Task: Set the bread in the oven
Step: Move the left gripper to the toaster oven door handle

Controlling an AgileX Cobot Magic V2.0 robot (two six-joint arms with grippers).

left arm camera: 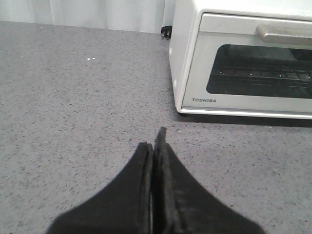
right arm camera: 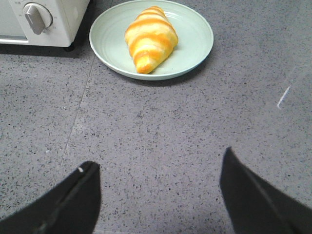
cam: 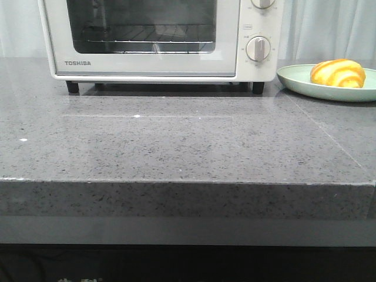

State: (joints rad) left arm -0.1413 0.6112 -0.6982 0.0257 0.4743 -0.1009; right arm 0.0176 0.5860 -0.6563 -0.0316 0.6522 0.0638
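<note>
The bread (cam: 338,73), a golden croissant roll with orange stripes, lies on a pale green plate (cam: 294,78) at the back right; it also shows in the right wrist view (right arm camera: 150,39). The cream-white TOSHIBA oven (cam: 158,38) stands at the back with its door closed, and shows in the left wrist view (left arm camera: 243,63) too. My left gripper (left arm camera: 155,141) is shut and empty, over the counter to the front left of the oven. My right gripper (right arm camera: 158,163) is open and empty, short of the plate (right arm camera: 197,36). Neither gripper shows in the front view.
The grey speckled stone counter (cam: 176,141) runs to a front edge (cam: 176,183). The oven's knobs (cam: 258,48) are on its right side, next to the plate. A pale curtain (cam: 329,26) hangs behind.
</note>
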